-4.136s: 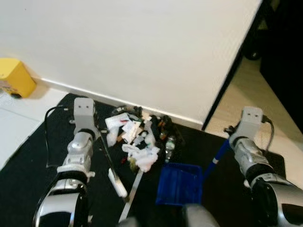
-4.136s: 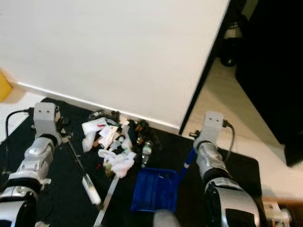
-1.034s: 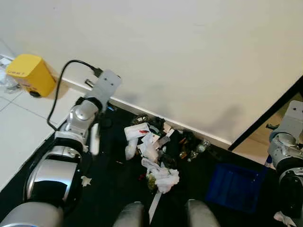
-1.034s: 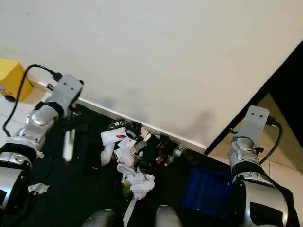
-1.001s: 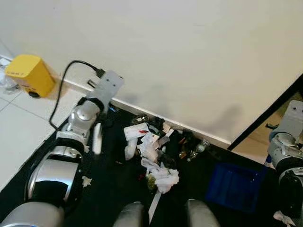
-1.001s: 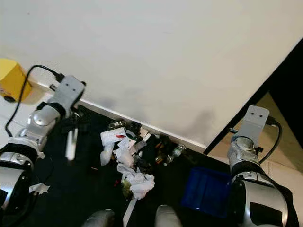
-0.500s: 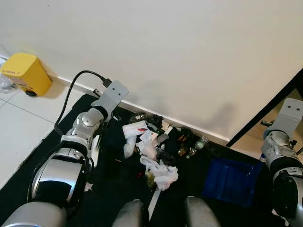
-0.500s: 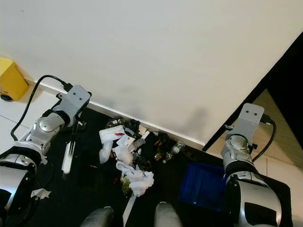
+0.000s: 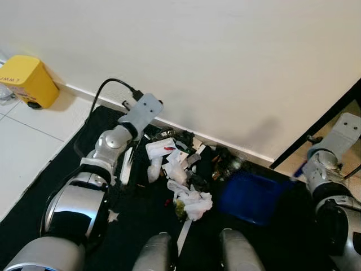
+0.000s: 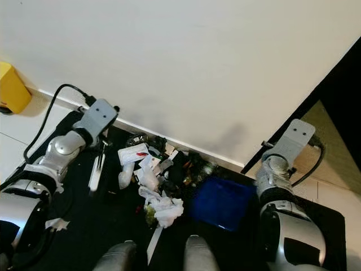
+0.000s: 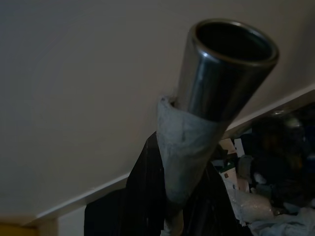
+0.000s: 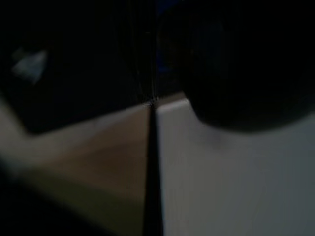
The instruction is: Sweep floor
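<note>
A pile of crumpled paper and scraps lies on a black mat against the white wall. My left gripper is shut on the broom's metal handle, which is wrapped in grey tape. The broom's white head rests on the mat just left of the pile, below my left wrist. A blue dustpan sits at the pile's right side, touching it. Its blue handle runs up to my right wrist. The right wrist view is dark and blurred.
A yellow box stands on white tiles at the far left by the baseboard. A dark door edge borders the wall on the right, with tan floor beyond. My feet are at the mat's near side, beside a white strip.
The dustpan has slid left up against the pile with my right arm. My left arm has risen a little and brought the broom head closer to the pile. The camera shifted.
</note>
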Robot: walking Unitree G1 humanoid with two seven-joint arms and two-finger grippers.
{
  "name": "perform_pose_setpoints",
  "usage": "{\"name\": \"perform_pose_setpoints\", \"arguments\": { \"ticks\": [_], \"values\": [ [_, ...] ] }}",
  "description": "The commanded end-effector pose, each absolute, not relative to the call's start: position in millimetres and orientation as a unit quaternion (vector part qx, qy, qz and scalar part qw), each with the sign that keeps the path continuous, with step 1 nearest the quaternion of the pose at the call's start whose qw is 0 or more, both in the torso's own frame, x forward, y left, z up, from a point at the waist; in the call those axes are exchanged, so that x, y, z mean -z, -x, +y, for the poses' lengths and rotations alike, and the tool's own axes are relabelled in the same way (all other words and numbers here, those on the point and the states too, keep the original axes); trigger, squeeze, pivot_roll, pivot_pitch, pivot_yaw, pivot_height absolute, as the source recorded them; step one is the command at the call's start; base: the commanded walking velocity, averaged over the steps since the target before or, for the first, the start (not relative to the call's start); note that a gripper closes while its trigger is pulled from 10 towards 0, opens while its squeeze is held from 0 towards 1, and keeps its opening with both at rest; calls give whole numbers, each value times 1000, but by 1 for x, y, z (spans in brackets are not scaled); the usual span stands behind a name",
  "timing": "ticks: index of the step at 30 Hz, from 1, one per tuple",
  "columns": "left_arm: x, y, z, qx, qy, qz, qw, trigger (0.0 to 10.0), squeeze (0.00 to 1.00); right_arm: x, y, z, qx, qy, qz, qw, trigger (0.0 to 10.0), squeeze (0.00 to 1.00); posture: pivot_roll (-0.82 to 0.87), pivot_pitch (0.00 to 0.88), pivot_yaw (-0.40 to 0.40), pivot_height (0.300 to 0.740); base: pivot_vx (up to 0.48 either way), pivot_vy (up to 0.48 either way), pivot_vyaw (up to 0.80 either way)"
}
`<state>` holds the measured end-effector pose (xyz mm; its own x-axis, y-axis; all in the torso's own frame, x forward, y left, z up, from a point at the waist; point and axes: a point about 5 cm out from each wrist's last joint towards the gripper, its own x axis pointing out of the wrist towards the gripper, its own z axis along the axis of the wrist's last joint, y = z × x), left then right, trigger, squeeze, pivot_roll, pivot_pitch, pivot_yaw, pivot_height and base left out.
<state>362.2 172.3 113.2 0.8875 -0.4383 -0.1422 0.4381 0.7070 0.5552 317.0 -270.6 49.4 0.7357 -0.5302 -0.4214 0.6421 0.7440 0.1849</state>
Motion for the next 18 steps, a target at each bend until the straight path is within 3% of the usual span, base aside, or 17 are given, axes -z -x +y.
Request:
{"name": "perform_pose_setpoints", "arguments": {
  "ticks": [1,14,18],
  "values": [
    [-119,-365,168,243,-301,-15,922,10000,0,-59,-325,-270,316,-202,151,915,10000,0,-37,105,31,740,0,0,0],
    [-98,-355,156,279,-307,15,910,10000,0,-50,-323,-258,249,-73,195,946,10000,0,-58,106,35,740,0,0,0],
    [-96,-354,158,279,-320,21,905,10000,0,-64,-319,-291,256,53,196,945,10000,0,-65,112,29,740,0,0,0]
  ]
}}
